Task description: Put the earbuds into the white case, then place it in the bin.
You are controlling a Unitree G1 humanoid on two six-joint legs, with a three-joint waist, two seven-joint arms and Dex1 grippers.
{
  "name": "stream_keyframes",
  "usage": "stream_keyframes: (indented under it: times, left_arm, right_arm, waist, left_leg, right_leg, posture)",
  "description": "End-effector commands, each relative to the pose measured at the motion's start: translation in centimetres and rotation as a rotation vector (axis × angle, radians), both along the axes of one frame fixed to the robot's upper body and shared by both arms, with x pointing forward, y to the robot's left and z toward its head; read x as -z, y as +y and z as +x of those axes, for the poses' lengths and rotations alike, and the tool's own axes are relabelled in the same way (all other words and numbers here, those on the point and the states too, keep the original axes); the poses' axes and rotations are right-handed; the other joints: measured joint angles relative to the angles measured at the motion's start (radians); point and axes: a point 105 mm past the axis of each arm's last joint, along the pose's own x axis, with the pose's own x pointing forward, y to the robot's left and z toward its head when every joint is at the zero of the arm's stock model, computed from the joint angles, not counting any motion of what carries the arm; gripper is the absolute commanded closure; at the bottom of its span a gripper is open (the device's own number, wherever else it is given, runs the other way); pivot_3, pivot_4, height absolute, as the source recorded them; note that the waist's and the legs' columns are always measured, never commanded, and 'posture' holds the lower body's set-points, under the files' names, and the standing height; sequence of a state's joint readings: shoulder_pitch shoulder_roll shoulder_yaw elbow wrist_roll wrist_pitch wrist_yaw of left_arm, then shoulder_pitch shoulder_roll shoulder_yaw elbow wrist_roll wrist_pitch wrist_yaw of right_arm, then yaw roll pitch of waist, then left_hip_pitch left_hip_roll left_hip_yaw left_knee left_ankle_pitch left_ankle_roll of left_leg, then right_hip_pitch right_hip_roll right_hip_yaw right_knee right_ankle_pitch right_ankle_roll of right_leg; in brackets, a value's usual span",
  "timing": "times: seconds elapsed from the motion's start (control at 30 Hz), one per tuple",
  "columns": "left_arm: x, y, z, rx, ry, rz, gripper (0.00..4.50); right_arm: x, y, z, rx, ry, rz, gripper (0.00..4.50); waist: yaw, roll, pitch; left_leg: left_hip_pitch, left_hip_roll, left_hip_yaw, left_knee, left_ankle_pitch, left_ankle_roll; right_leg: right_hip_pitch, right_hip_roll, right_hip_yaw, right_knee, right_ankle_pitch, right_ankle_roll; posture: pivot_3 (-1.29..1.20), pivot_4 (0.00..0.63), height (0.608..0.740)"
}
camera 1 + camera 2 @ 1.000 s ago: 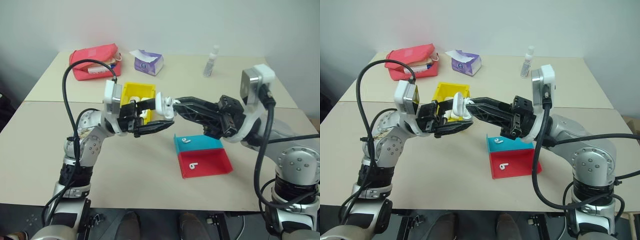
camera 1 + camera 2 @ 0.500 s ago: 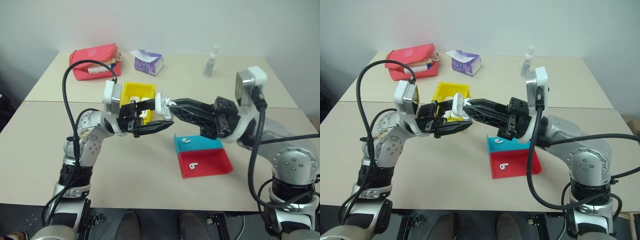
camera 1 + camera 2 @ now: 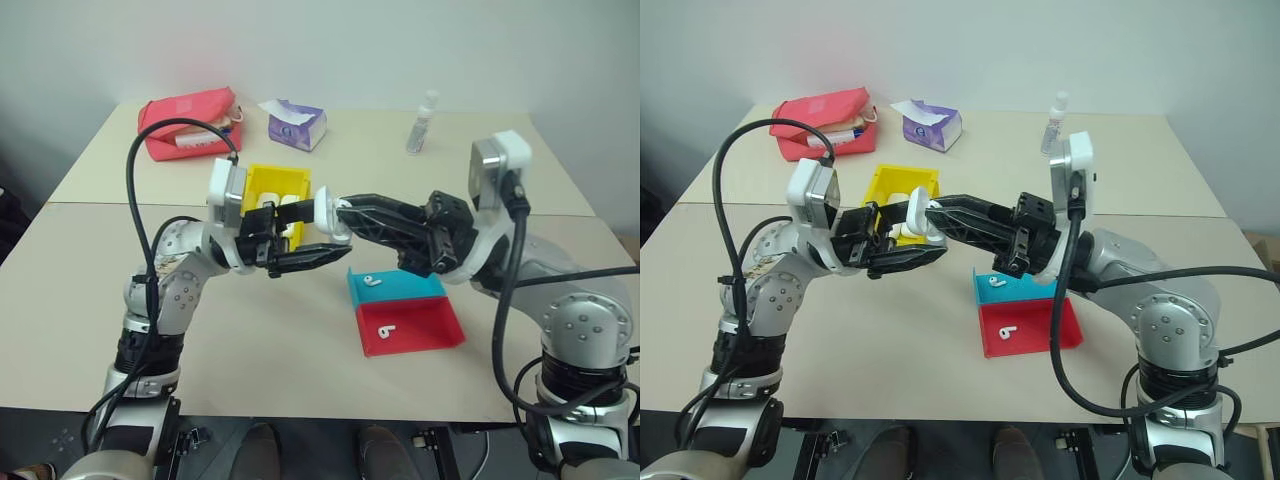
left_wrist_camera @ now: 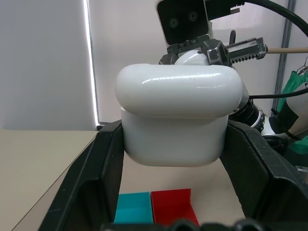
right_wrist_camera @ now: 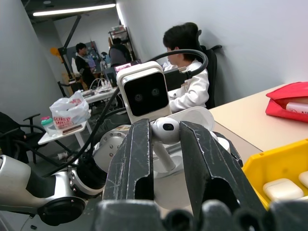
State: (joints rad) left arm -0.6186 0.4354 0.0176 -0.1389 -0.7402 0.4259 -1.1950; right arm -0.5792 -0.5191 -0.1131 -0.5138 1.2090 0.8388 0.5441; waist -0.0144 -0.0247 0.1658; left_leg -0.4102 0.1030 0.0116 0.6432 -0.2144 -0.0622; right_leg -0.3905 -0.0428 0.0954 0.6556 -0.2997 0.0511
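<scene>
Your right arm has drawn in a little over the last second, bringing its earbud to the white case (image 4: 178,115). The left pincer (image 3: 300,240) pinches that case above the counter (image 3: 250,340), near the yellow bin (image 3: 262,182). The right pincer (image 5: 166,144) pinches one earbud (image 5: 166,129) at the case. I judge insertion comes next; two earbuds (image 3: 374,282) wait in the trays.

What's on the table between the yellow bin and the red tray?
The teal tray sits between the bin and the red tray, butted against the red one, an earbud lying in it; the left eye view shows this.
</scene>
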Motion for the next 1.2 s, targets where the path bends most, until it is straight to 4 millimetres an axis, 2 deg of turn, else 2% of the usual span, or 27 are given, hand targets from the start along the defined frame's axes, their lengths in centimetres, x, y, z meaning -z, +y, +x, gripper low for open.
stream_keyframes:
  times: [0.03, 0.27, 0.6, 1.07, 1.2]
  left_arm:
    - [-1.7, 0.2, -0.8, 0.018, -0.066, -0.036, 1.72]
    - [-2.0, -0.3, -1.0, 0.013, -0.072, -0.037, 1.72]
    - [-2.2, -0.4, -1.1, 0.009, -0.073, -0.039, 1.72]
    - [-1.8, -0.4, -1.0, 0.003, -0.057, -0.024, 1.72]
    - [-1.1, -0.5, -0.5, -0.008, -0.036, -0.005, 1.72]
  right_arm:
    - [-0.3, 0.2, -0.4, -0.005, -0.035, -0.011, 3.87]
    - [-0.1, 0.2, -0.5, -0.019, -0.039, -0.028, 3.87]
    - [0.0, 0.1, -0.4, -0.005, -0.044, -0.035, 0.56]
    - [-0.2, -0.3, -0.7, -0.014, -0.041, -0.013, 0.56]
    - [-0.8, -0.7, -0.8, -0.011, -0.051, 0.019, 1.48]
  waist:
    - [0.0, 0.0, 0.0]
    - [0.0, 0.0, 0.0]
    - [0.0, 0.0, 0.0]
    - [0.0, 0.0, 0.0]
    - [0.0, 0.0, 0.0]
  left_leg:
    - [0.0, 0.0, 0.0, 0.0, 0.0, 0.0]
    - [0.0, 0.0, 0.0, 0.0, 0.0, 0.0]
    - [0.0, 0.0, 0.0, 0.0, 0.0, 0.0]
    - [0.0, 0.0, 0.0, 0.0, 0.0, 0.0]
    - [0.0, 0.0, 0.0, 0.0, 0.0, 0.0]
  right_leg:
    - [0.0, 0.0, 0.0, 0.0, 0.0, 0.0]
    - [0.0, 0.0, 0.0, 0.0, 0.0, 0.0]
    - [0.0, 0.0, 0.0, 0.0, 0.0, 0.0]
    - [0.0, 0.0, 0.0, 0.0, 0.0, 0.0]
    - [0.0, 0.0, 0.0, 0.0, 0.0, 0.0]
  posture:
    - [0.0, 0.15, 0.74]
    - [0.0, 0.15, 0.74]
    - [0.0, 0.15, 0.74]
    - [0.0, 0.15, 0.74]
    - [0.0, 0.15, 0.74]
